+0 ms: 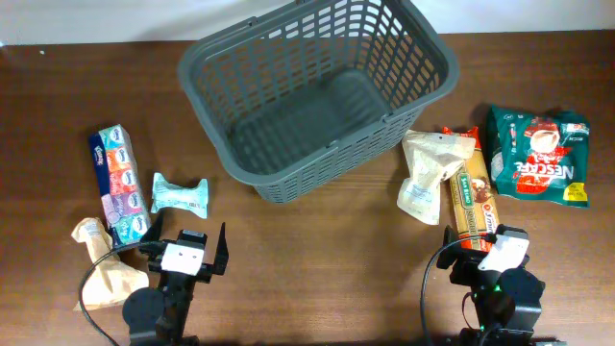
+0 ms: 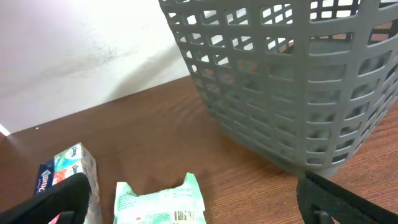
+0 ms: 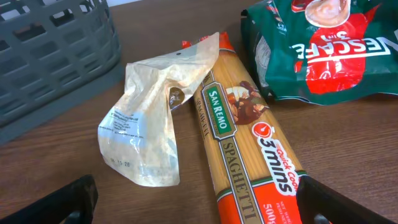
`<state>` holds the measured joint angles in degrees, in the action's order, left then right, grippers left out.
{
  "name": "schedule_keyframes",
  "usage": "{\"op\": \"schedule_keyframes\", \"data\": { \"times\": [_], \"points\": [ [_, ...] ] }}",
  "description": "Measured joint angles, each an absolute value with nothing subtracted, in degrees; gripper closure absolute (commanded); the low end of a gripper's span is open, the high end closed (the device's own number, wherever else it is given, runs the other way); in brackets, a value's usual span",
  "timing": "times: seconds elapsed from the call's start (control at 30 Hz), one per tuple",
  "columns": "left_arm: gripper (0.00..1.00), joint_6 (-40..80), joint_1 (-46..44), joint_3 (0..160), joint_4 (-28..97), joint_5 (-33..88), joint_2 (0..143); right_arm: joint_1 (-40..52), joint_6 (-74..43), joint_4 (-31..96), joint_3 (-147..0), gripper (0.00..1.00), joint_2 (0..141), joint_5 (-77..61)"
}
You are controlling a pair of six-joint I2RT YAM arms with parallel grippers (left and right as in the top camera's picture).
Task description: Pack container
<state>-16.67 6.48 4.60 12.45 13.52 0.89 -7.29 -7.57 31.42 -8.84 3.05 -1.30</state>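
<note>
The container (image 1: 307, 168), a dark grey lattice basket, stands upright toward the far side of the wooden table (image 1: 317, 279), turned a little askew. Left of the container lie a multipack of tissues (image 1: 119, 185) and, between it and the container, a small teal packet (image 1: 180, 193). A brown paper pouch (image 1: 104, 274) lies at the tissues' near end, further from the container. Just beside the container's right corner, a pale pouch (image 1: 426, 175) overlaps a San Remo spaghetti packet (image 1: 473, 197). Beyond these, away from the container, sits a green Nescafe bag (image 1: 536, 154). The left gripper (image 1: 188, 242) hovers in front of the container's left corner, near the teal packet, fingers spread wide and grasping nothing. The right gripper (image 1: 483, 242) hangs in front of the container and to its right, over the spaghetti's near end, fingers likewise released.
</note>
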Motion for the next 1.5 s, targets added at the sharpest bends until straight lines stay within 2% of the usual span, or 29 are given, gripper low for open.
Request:
{"op": "schedule_keyframes", "data": {
  "times": [1.13, 1.33, 1.5],
  "points": [
    [0.01, -16.67, 6.48, 4.60, 12.45, 13.52, 0.89, -7.29, -7.57, 31.22, -8.84, 0.01, 3.05, -0.67],
    [0.01, -16.60, 6.48, 4.60, 10.07, 17.08, 0.89, -7.29, -7.55, 28.56, -8.88, 0.01, 3.05, -8.80],
    [0.01, -15.31, 6.48, 11.92, 13.04, 19.38, 5.21, -7.25, -7.60, 28.86, -17.02, 0.01, 5.28, -13.32]
  ]
}}
